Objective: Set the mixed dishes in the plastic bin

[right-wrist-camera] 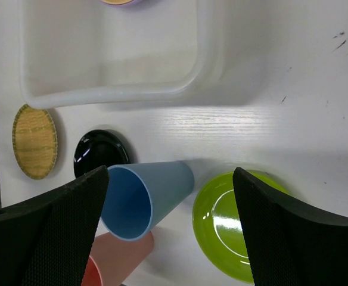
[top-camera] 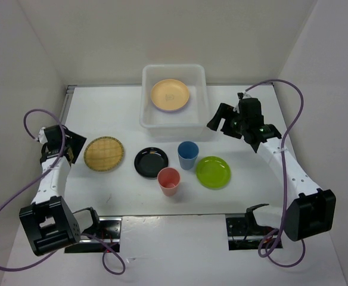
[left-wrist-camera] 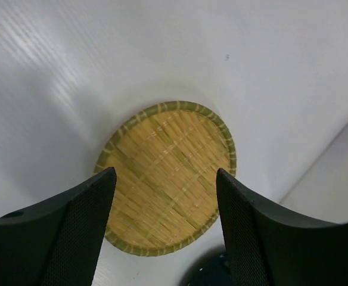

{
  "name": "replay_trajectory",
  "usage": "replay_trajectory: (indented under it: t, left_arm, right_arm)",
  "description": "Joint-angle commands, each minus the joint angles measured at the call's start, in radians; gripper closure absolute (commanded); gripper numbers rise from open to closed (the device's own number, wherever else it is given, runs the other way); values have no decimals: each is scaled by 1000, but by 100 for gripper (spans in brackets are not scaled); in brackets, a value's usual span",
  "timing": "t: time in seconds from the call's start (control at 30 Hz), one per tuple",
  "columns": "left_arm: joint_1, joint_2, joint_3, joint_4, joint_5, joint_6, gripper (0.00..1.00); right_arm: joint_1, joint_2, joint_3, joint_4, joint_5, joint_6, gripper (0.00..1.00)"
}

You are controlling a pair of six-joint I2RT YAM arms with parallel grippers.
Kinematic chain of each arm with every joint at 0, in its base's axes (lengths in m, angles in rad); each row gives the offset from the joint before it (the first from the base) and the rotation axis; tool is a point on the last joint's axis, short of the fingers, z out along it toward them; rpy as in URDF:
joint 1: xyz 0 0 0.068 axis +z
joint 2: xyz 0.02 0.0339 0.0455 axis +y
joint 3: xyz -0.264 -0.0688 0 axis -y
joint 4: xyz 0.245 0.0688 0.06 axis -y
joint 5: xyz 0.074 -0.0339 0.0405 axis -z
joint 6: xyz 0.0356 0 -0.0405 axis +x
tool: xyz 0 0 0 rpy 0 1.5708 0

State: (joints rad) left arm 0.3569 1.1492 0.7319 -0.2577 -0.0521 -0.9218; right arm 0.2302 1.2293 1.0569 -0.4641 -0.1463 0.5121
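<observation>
Mixed dishes: one in, five out. Pale orange plate point(top-camera: 170, 95) lies flat inside the plastic bin point(top-camera: 174, 67), which sits at the far middle of the white surface point(top-camera: 120, 113). Everything else is on the surface in front of the bin. Woven tan plate point(top-camera: 103, 154) is furthest left, with the black plate point(top-camera: 151, 162) near it on the right. Blue cup point(top-camera: 188, 154) stands upright just right of the black plate, below the bin's front wall. Lime green plate point(top-camera: 213, 171) is just beside the blue cup on the right; can't tell if they touch. Pink cup point(top-camera: 168, 181) stands upright, nearest the arm bases, between the black and lime plates. Left claw point(top-camera: 72, 148) is released, jaws wide with nothing between them, just beside the left edge of the woven tan plate. Its wrist view shows that plate framed between the two fingers point(left-wrist-camera: 78, 220); can't tell whether there is contact. Right claw point(top-camera: 220, 118) is also released and empty, jaws wide, hanging just off the bin's front right corner. Its wrist view looks down on the blue cup and the lime green plate between its fingers, with the bin's near wall beyond and the black and woven plates off to the side.
</observation>
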Motion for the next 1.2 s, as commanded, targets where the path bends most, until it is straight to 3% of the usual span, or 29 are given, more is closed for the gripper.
replay_trajectory:
  t: [0.0, 0.17, 0.43, 0.93, 1.17]
  left_arm:
    - [50, -11, 49, -72, 8, 139, 25]
    - [94, 15, 26, -86, 20, 173, 29]
    - [114, 188, 67, -130, 55, 247, 29]
    - [114, 322, 67, -69, 188, 311, 29]
    - [114, 351, 67, -37, 242, 321, 34]
  right_arm:
    - [-6, 13, 68, 38, -38, -50, 11]
    - [-6, 53, 86, 59, -79, -61, 11]
    - [-6, 84, 118, 71, -154, -72, 11]
    - [-15, 93, 118, 71, -177, -81, 11]
    - [-25, 93, 118, 71, -197, -81, 11]
